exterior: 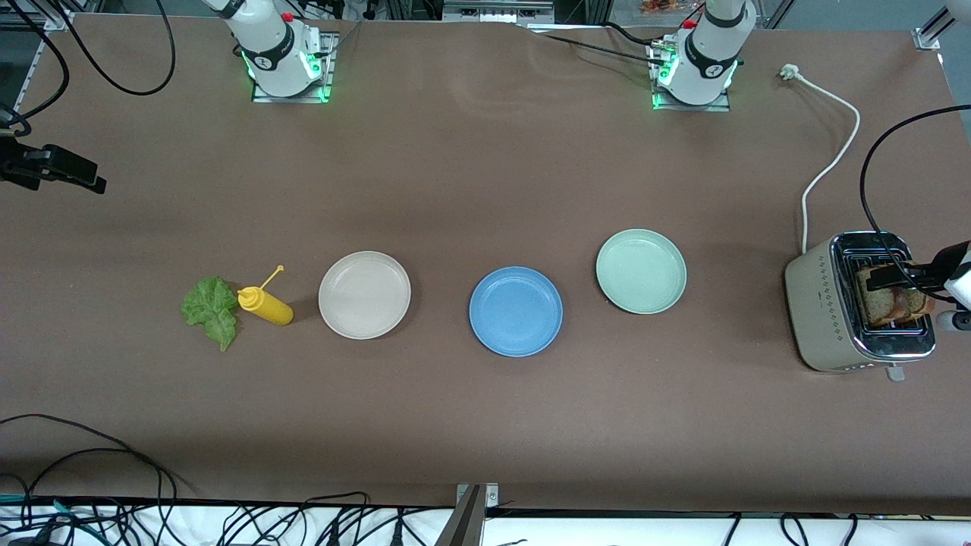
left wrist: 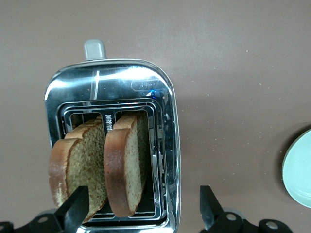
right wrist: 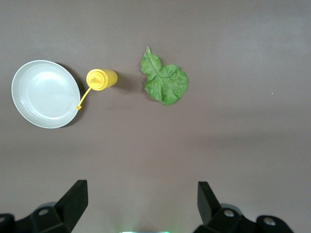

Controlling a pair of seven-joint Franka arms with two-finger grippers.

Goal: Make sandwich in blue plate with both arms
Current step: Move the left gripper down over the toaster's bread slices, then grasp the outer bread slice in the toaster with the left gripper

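Note:
The blue plate (exterior: 516, 311) lies bare in the middle of the table. Two brown bread slices (exterior: 895, 303) stand in the slots of a silver toaster (exterior: 827, 311) at the left arm's end. My left gripper (exterior: 884, 279) hangs open just over them. In the left wrist view its fingertips (left wrist: 77, 201) straddle the right slice and the toaster's right rim (left wrist: 112, 82). A green lettuce leaf (exterior: 211, 307) lies toward the right arm's end. My right gripper (right wrist: 141, 194) is open and empty high above the table, with the lettuce (right wrist: 164, 80) in its view.
A beige plate (exterior: 364, 294) and a pale green plate (exterior: 641, 271) flank the blue one. A yellow squeeze bottle (exterior: 265, 305) lies on its side between the lettuce and the beige plate. The toaster's white cord (exterior: 831, 144) runs toward the left arm's base.

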